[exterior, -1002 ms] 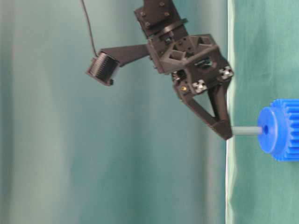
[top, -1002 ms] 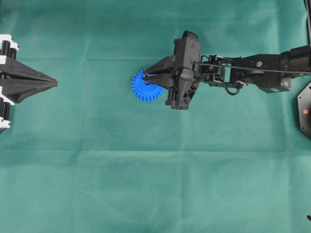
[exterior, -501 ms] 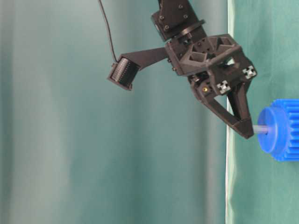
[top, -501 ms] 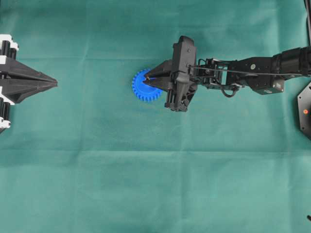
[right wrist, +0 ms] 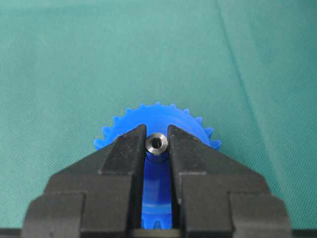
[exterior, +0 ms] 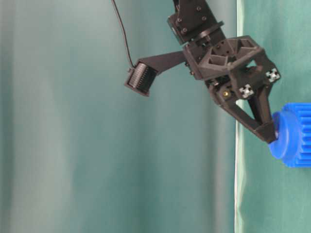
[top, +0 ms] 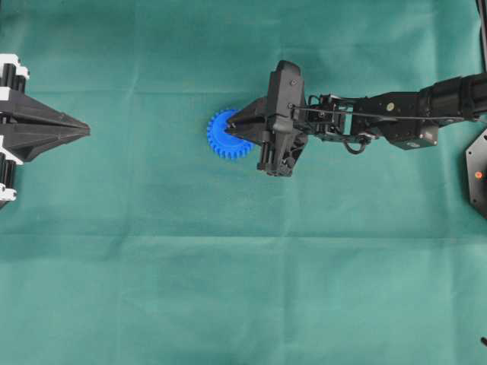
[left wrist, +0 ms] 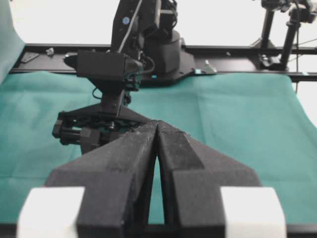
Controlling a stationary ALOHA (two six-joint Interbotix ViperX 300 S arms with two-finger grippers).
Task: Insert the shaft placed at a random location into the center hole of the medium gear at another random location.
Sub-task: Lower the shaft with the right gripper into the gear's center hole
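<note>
1. My right claw (right wrist: 157, 145) is clenched on the shaft (right wrist: 157, 144), tips right at the hub of the medium gear (top: 222, 137).
2. The gear lies flat on the green bench (top: 228, 289).
3. My left claw (left wrist: 157, 130) is pressed closed, well apart.
</note>
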